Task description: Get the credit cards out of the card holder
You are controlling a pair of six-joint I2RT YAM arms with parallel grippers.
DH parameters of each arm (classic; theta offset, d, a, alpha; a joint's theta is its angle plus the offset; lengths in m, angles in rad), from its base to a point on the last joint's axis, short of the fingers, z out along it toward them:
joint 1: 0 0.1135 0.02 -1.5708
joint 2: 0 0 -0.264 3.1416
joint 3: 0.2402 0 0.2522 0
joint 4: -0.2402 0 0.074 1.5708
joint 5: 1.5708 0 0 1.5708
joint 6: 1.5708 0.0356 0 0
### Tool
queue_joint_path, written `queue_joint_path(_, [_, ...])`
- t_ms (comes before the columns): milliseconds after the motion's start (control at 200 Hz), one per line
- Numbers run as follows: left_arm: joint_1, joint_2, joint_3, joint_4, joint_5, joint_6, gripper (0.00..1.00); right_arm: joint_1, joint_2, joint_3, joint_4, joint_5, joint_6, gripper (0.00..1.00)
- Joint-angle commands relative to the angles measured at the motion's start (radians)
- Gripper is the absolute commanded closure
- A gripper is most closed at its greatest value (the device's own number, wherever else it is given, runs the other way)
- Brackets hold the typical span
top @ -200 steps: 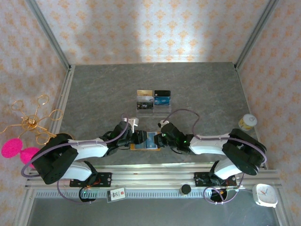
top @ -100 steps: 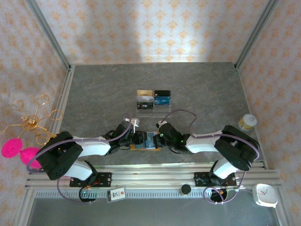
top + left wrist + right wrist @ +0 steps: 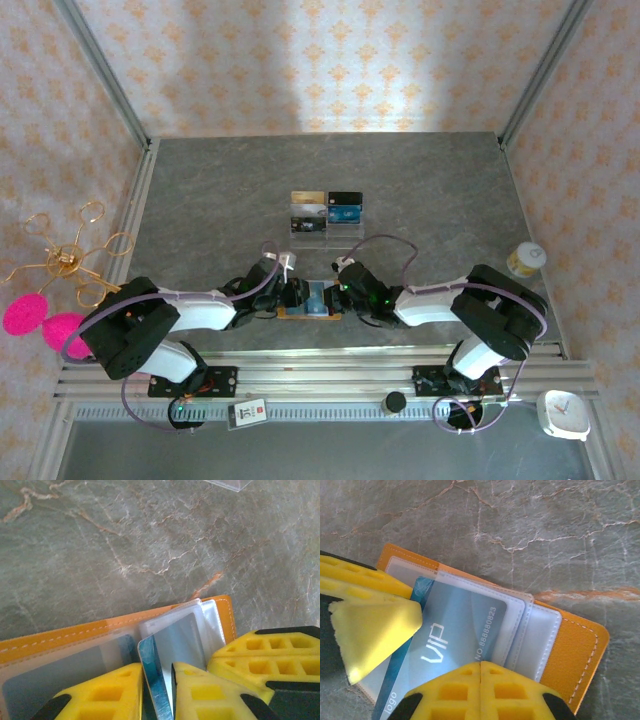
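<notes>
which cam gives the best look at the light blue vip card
Right wrist view: the light blue plastic VIP card lies face-up, print readable, partly under the clear sleeve of the orange leather card holder. Left wrist view shows it edge-on, between the closing yellow fingers. Top external view shows a small blue patch.

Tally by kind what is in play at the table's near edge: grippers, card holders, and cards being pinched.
Grippers: 2, left gripper and right gripper
Card holder: 1
Blue card pinched by the left gripper: 0
Total: 3
</notes>
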Motion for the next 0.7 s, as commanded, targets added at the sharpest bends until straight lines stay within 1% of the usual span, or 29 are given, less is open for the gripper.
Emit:
queue_joint_path(0, [0.005,0.021,-0.015,0.047,0.015,-0.010,0.85,0.006,0.013,-0.028,-0.042,-0.006,0.012,0.97])
queue_joint_path(75, [0.008,0.018,-0.023,0.055,0.014,-0.017,1.00,0.006,0.010,-0.027,-0.045,0.003,0.013,0.97])
queue_joint_path(240, [0.022,-0.026,-0.051,0.043,-0.006,-0.030,1.00,0.005,0.006,-0.028,-0.068,0.032,0.026,0.98])
queue_joint_path(475, [0.059,-0.102,-0.092,0.045,0.028,-0.033,1.00,0.006,0.009,-0.032,-0.119,0.106,0.050,0.98])
queue_joint_path(561, [0.070,-0.123,-0.091,0.023,0.055,-0.016,1.00,0.006,-0.001,-0.043,-0.122,0.122,0.062,0.98])
queue_joint_path(696, [0.072,-0.177,-0.080,-0.030,0.064,0.029,1.00,0.006,-0.031,-0.056,-0.127,0.148,0.072,0.96])
